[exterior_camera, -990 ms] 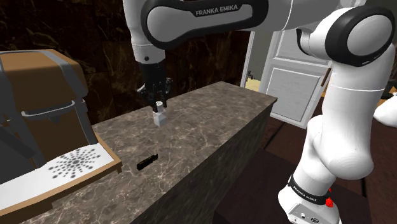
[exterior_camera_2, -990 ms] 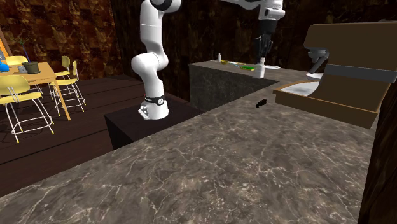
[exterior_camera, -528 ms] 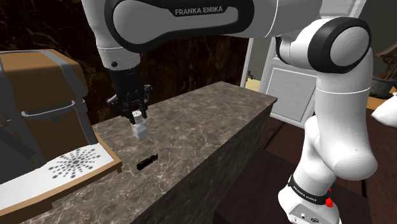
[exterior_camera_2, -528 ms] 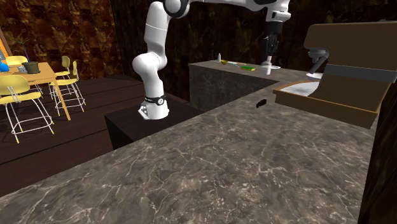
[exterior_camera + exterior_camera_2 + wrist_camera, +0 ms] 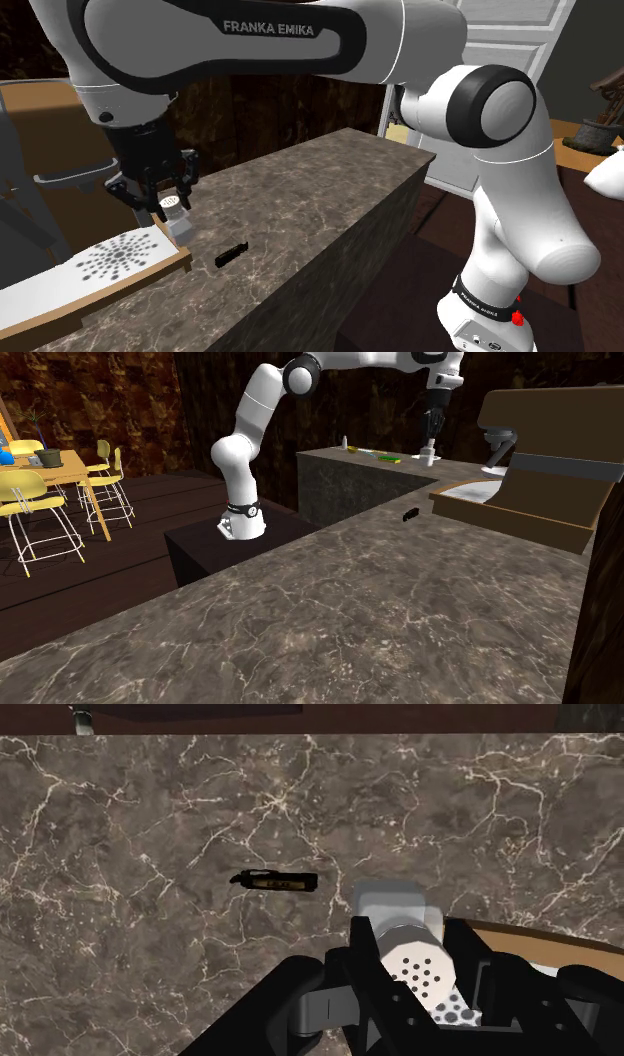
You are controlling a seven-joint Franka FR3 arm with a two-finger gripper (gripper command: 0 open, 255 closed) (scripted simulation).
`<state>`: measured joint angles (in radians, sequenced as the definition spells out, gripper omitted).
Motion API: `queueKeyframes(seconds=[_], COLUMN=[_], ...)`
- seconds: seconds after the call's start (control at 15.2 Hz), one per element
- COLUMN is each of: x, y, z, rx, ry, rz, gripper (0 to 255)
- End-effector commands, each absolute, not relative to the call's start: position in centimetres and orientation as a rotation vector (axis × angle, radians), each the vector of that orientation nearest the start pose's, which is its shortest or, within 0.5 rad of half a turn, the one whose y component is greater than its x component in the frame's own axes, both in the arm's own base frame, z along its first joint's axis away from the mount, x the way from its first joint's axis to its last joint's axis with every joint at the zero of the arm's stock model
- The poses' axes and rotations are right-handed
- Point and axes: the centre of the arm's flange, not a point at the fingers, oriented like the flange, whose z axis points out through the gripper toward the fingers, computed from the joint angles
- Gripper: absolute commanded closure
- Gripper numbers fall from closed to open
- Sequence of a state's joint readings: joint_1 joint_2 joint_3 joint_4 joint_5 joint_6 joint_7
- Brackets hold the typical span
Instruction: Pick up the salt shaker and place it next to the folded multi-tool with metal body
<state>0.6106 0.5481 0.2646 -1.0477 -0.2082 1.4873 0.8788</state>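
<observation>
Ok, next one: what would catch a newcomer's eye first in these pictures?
First the big white arm stretching across the top of the shoulder view, its black gripper shut on a white salt shaker with a dotted cap. Next, the small black multi-tool lying alone on the dark marbled counter, just to the shoulder view's right of the shaker.

Dim overall, flat even lighting, dark brown surroundings
</observation>
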Motion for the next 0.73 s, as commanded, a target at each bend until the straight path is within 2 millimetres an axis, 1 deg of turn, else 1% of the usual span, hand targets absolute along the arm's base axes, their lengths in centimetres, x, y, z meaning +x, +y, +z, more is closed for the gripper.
queueKeyframes(seconds=[0.0, 0.66], x=[50.2, 50.2], y=[48.5, 48.5], z=[51.6, 46.3], rx=[-3.257, -3.257], ry=[0.071, 0.071], rz=[0.010, 0.010], gripper=[255, 255])
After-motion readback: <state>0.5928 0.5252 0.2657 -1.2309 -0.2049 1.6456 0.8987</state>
